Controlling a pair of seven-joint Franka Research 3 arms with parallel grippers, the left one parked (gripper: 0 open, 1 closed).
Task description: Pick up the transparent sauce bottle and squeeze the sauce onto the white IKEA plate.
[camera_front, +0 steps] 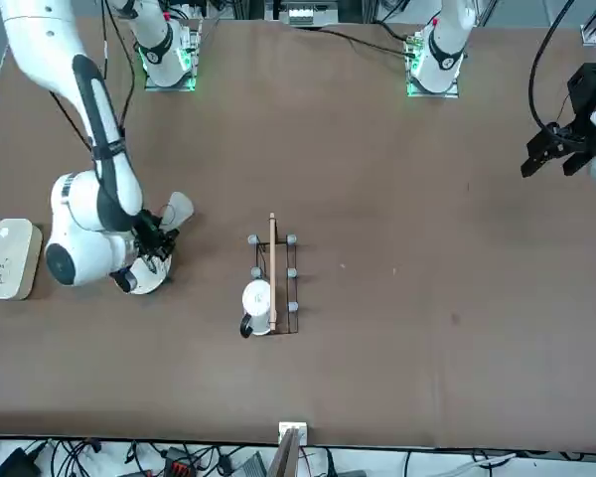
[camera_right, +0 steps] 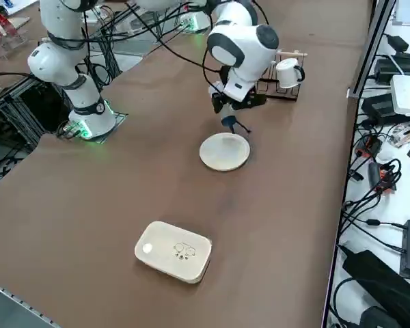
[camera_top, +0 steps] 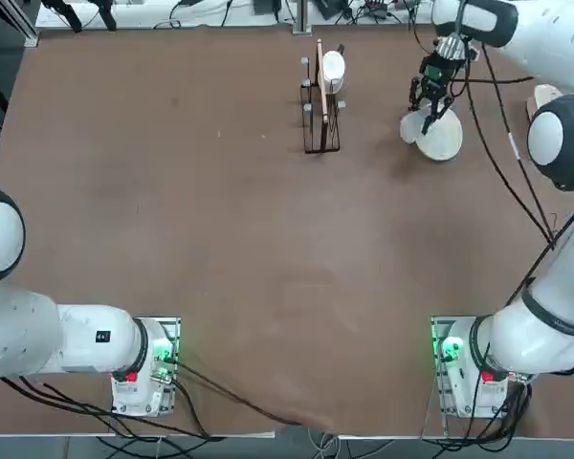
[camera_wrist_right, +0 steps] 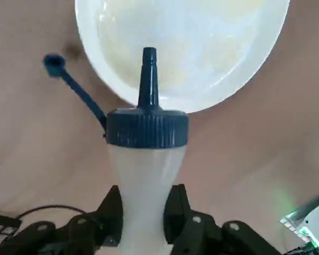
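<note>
My right gripper is shut on the transparent sauce bottle, and its black fingers pinch the cloudy body in at the waist. The blue top and its nozzle point at the white IKEA plate, and the open cap dangles on its strap to one side. In the top view the gripper hangs just over the plate at the far right of the table. From the right side, the gripper holds the bottle's blue top above the plate.
A dark wire rack with a white mug stands at the far middle of the table. A white rounded-rectangular dish lies to the right of the plate, near the table's right edge. Cables lie beyond the table edges.
</note>
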